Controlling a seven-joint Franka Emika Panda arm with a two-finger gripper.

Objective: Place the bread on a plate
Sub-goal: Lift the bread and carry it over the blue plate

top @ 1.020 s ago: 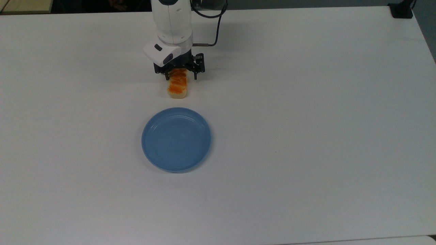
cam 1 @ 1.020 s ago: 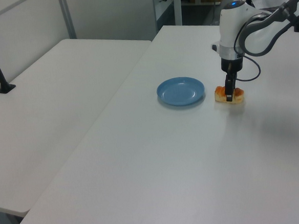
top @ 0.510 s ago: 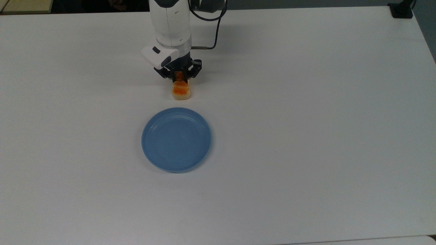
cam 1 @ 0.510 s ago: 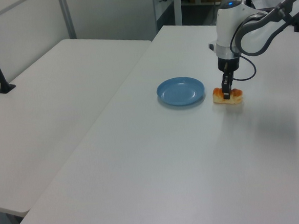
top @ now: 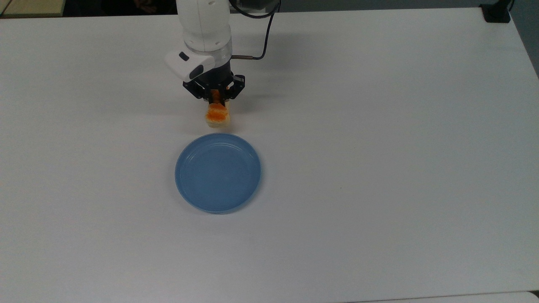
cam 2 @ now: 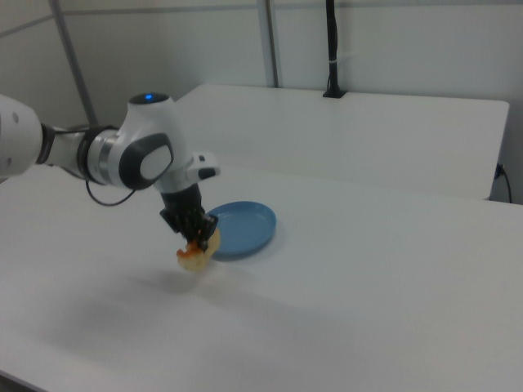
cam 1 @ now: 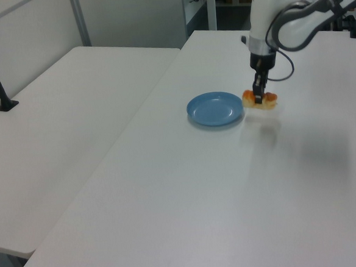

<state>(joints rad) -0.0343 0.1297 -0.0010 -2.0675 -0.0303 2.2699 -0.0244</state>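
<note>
Bread [top: 217, 115] is now off the tabletop [top: 379, 126]: a second ago it lay flat under the hand, with most of its length showing toward the plate, and since then the hand [top: 214, 97] has pinched its middle and carried it up. In the top view it hangs just below the black fingers, upper centre of the frame, with only its orange-brown end and pale side showing past them. In the left view the loaf sits across the fingers, right of centre, with a faint shadow on the white surface beneath it, and in the right view it dangles clear of the surface at lower left of centre. The hand is clamped on the bread, one finger on each side of the loaf. The light-blue plate [top: 218, 172] has not moved; it lies empty at the middle of the top view, just below the bread, and its near rim is close to the hanging loaf but not under it. By my judgement the pick-up is done and the carry is under way: what remains is a short pass over the rim to the plate's middle, a descent, and a release. Since the loaf is held only at its middle, it could tilt or slip during the move.
</note>
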